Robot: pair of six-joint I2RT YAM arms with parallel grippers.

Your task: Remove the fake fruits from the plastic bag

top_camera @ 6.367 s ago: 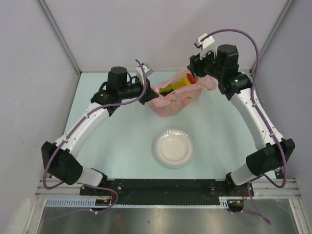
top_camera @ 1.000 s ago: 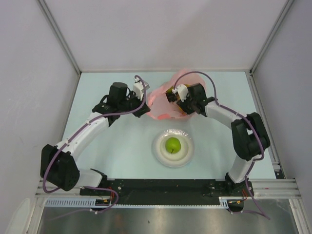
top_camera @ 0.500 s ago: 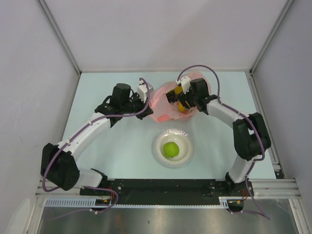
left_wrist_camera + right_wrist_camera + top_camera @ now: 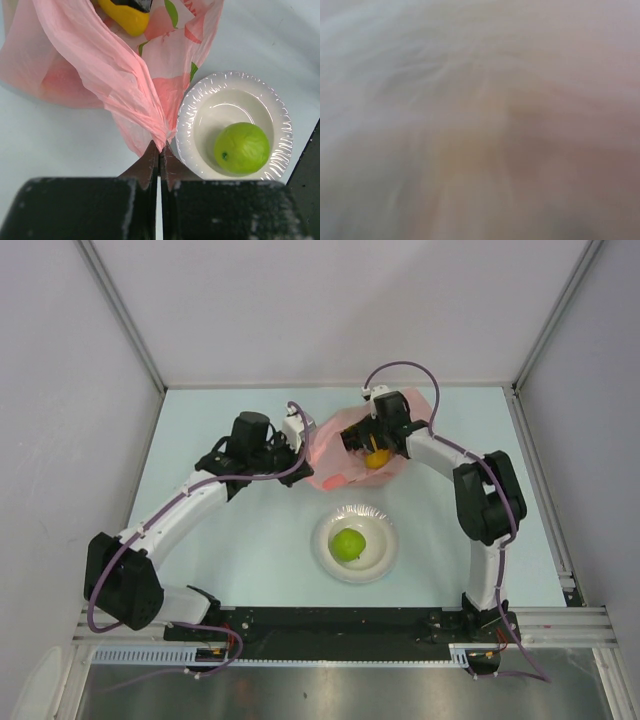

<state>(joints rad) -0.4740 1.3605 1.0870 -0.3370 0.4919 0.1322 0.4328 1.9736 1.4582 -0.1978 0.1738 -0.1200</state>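
Left pincer (image 4: 159,151): clamped shut on the pink plastic bag (image 4: 95,65) edge
Right pincer (image 4: 368,447): inside the bag by a yellow fruit (image 4: 126,19); fingers apart, can't tell how wide
Green apple (image 4: 241,148): on the white plate (image 4: 225,81)
Risk: thin film could snag; the bag would lift too

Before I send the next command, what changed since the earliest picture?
The green apple left the plastic bag and lies on the white plate, which was empty. The right gripper moved into the bag's mouth, by a yellow fruit. The left gripper stays shut on the bag's edge.
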